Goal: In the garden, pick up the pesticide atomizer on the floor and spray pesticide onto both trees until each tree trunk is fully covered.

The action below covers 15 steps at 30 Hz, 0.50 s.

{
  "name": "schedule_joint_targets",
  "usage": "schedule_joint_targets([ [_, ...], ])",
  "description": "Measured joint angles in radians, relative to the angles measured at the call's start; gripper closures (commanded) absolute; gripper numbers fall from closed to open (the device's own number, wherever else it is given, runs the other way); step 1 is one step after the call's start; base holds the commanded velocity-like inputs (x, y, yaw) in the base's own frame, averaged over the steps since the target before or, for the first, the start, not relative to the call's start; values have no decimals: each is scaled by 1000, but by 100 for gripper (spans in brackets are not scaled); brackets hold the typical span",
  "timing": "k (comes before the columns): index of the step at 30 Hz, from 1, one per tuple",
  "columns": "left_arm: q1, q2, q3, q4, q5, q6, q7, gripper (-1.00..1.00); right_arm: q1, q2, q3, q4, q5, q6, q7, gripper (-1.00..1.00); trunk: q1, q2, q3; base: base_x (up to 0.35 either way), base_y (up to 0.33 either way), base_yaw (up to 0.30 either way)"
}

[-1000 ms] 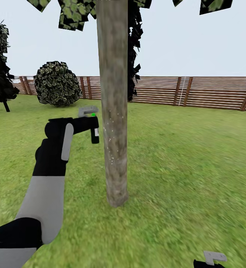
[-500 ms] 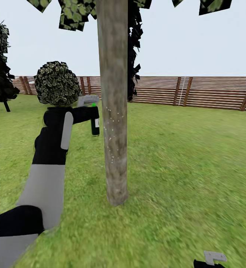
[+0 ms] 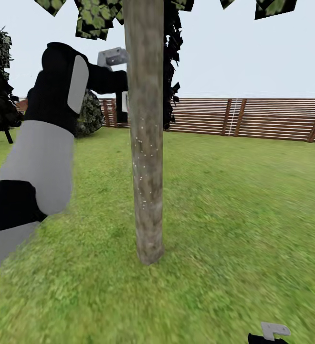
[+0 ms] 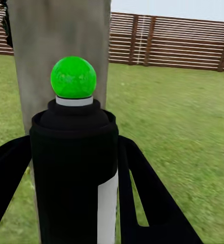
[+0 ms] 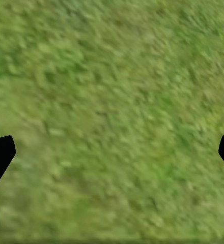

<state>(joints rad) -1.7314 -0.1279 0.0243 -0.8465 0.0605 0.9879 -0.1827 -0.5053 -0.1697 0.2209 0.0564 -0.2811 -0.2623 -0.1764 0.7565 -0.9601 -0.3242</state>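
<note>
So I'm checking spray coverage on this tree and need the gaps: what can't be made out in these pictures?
- Far side of the trunk: turned away from the head view.
- Upper trunk and leaves: cut off by the head view's top edge.
- Spray bottle: in the head view, mostly behind the trunk and left arm.
- Trunk in the left wrist view: largely blocked by the bottle.
- Right claw: just two tips at the frame edges.
</note>
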Motion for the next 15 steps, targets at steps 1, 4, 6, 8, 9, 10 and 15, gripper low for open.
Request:
schedule_joint_targets([
  [1,-17,0,0,13,1,0,0,100,0,0,0,0,0,0,0,-100,0,0,0,0,0,0],
  [4,-102,1,0,81,-1,0,1,100,0,0,0,0,-1,0,0,-100,0,0,0,0,0,0],
  [6,-145,1,0,109,0,0,1,100,0,0,0,0,0,0,0,-100,0,0,0,0,0,0],
  [8,-189,0,0,127,1,0,1,100,0,1,0,0,0,0,0,-100,0,0,0,0,0,0],
  [9,-201,0,1,132,0,1,0,100,0,1,0,0,0,0,0,-100,0,0,0,0,0,0],
  [10,-203,0,1,134,-1,1,0,100,0,0,0,0,0,0,0,-100,0,0,0,0,0,0],
  [15,-208,4,4,154,-2,0,0,100,0,0,0,0,-1,0,0,-100,0,0,0,0,0,0],
])
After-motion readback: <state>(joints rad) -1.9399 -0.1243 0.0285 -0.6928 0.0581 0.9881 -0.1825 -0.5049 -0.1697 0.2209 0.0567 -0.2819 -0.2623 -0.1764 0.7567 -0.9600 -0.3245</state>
